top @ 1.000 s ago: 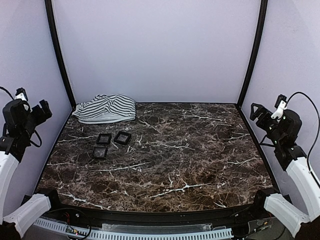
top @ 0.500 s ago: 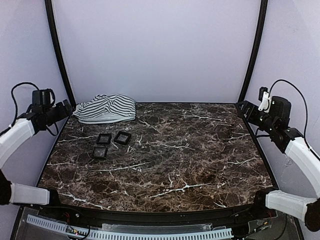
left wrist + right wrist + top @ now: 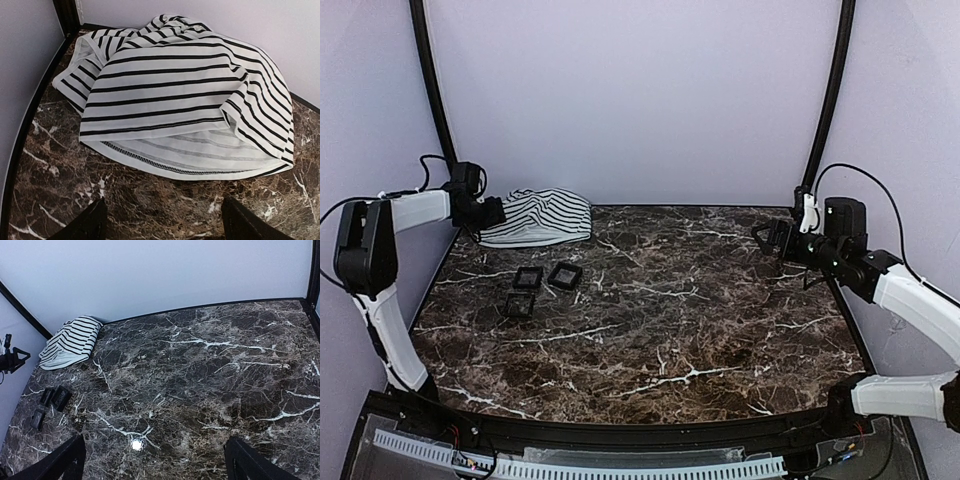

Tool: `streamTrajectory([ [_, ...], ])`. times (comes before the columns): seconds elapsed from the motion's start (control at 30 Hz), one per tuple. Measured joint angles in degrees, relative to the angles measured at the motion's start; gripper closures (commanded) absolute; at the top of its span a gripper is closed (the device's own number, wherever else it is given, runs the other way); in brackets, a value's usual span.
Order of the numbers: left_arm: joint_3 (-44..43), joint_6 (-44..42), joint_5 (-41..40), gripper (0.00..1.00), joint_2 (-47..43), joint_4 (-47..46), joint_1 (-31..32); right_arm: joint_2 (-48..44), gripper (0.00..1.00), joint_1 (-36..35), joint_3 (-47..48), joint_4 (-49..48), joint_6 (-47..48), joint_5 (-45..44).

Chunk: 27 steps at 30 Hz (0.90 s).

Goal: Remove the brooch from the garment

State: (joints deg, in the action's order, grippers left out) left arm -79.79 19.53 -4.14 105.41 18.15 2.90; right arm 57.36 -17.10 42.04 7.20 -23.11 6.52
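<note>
Lit brightly and evenly from overhead, softly diffused, with a cool lilac cast. Throws only faint shadows, darkest under the folded hem of the garment (image 3: 185,100). Glints in one small white spot on the glossy surface (image 3: 135,444). Sharp mid-frame. Soft and near black at the bottom edges, on the fingers of the left pincer (image 3: 161,222) and right pincer (image 3: 155,460). Bows the black posts (image 3: 428,100) beside the top view's borders.

Soft cloth garment (image 3: 180,95); glossy marble table (image 3: 700,320)

A robot lab booth is suggested: a marbled table (image 3: 720,330) is enclosed by plain walls (image 3: 630,100) and black posts (image 3: 842,30), with a cable duct (image 3: 620,468) fitted in front.
</note>
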Motion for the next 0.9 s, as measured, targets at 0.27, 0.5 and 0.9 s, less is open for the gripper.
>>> streamTrajectory([
  [0.27, -11.3, -0.74, 0.7, 0.52, 13.84, 4.66, -6.88, 0.17, 0.06, -1.18, 0.07, 0.0, -0.37, 0.07],
  [0.5, -21.59, -3.06, 0.52, 0.56, 22.84, 10.45, -9.05, 0.31, 0.08, -1.31, 0.07, 0.0, -1.27, 0.13],
  [0.9, -25.51, -2.82, 2.19, 0.66, 27.91, 12.41, -9.55, 1.18, 0.09, -2.32, 0.07, 0.0, -2.51, 0.81],
])
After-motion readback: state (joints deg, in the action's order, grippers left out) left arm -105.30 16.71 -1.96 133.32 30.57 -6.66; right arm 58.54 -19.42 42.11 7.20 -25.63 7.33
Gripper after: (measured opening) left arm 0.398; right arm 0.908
